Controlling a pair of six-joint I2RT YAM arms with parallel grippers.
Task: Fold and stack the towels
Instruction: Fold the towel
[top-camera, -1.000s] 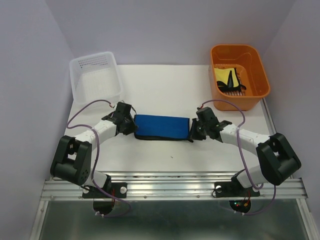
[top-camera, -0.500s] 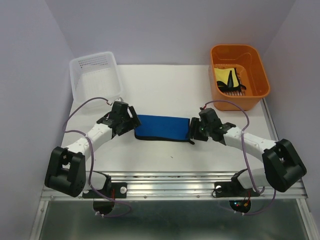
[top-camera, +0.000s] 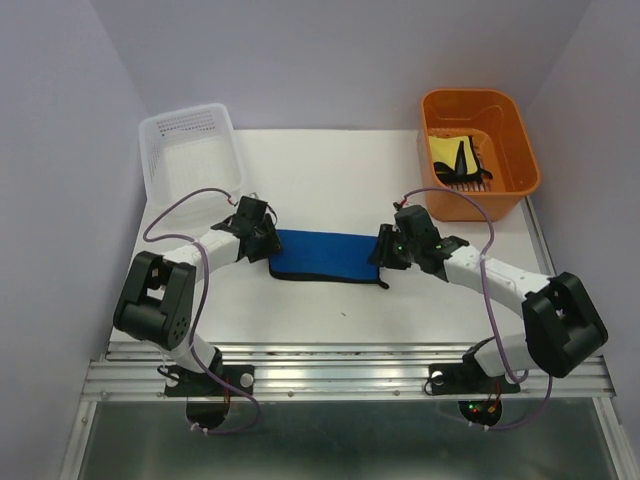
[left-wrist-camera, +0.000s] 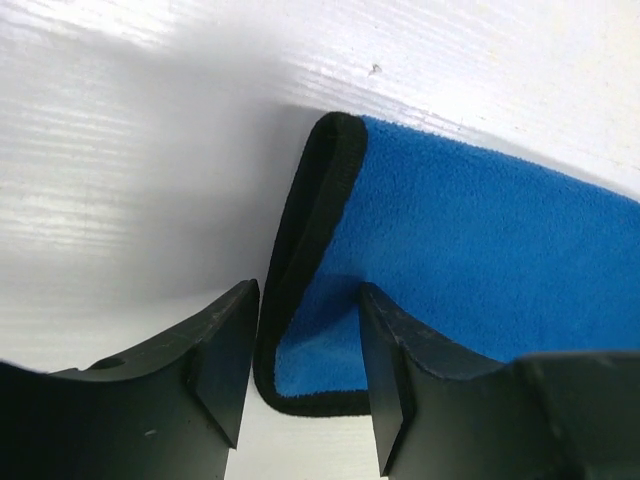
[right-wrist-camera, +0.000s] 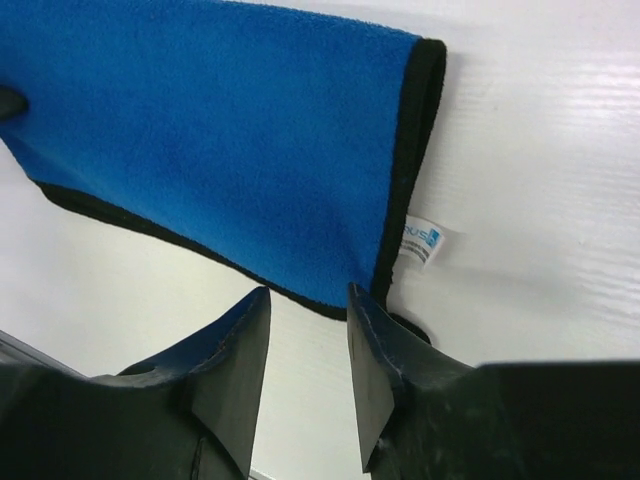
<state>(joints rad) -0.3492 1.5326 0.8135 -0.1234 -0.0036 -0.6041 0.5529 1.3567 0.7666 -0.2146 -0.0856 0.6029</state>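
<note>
The blue towel (top-camera: 325, 257) lies folded into a long strip with dark edging in the middle of the table. My left gripper (top-camera: 267, 240) is open at its left end; in the left wrist view (left-wrist-camera: 308, 375) the jaws straddle the blue towel's (left-wrist-camera: 480, 250) near corner without pinching it. My right gripper (top-camera: 381, 252) is open at its right end; in the right wrist view (right-wrist-camera: 305, 365) the blue towel's (right-wrist-camera: 220, 130) corner lies just ahead of the jaws. The yellow towel (top-camera: 445, 146) lies in the orange bin, with a dark grey cloth (top-camera: 461, 160) on it.
The orange plastic bin (top-camera: 512, 128) stands at the back right. The white mesh basket (top-camera: 190, 150) stands at the back left. A small white label (right-wrist-camera: 423, 241) sticks out beside the blue towel's right edge. The table's metal rail runs along the front.
Both grippers have shifted a little away from me along the towel's two ends. The left arm's elbow has swung. The blue towel lies as before.
</note>
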